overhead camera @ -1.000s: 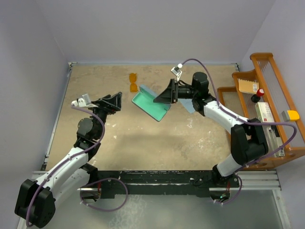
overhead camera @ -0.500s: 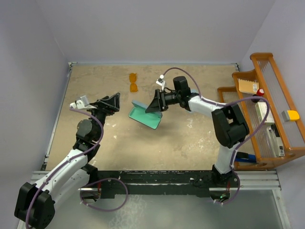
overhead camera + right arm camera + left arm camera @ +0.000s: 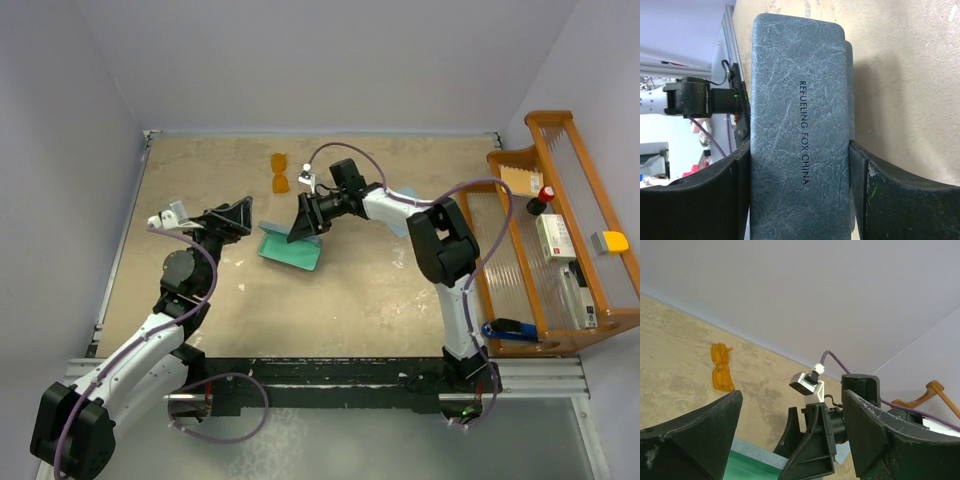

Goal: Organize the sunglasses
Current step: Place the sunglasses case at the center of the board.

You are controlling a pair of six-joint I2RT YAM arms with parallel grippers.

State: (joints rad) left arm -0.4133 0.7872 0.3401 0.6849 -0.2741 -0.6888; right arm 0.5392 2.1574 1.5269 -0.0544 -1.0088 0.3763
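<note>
The case (image 3: 800, 125) has a matt grey-blue skin with a creased, leathery grain. Its lining (image 3: 285, 252) looks a smooth teal. The sunglasses (image 3: 281, 173), upper centre from above, are glossy, translucent orange plastic. The table (image 3: 400, 290) is matt, mottled tan and rough-looking. The rack (image 3: 560, 135) at the right edge is varnished wood. The left gripper (image 3: 792, 400) is matt black plastic, scuffed pale at lower left.

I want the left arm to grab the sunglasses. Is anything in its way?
No. In the top view, only bare table lies between the left end effector and the sunglasses.
</note>
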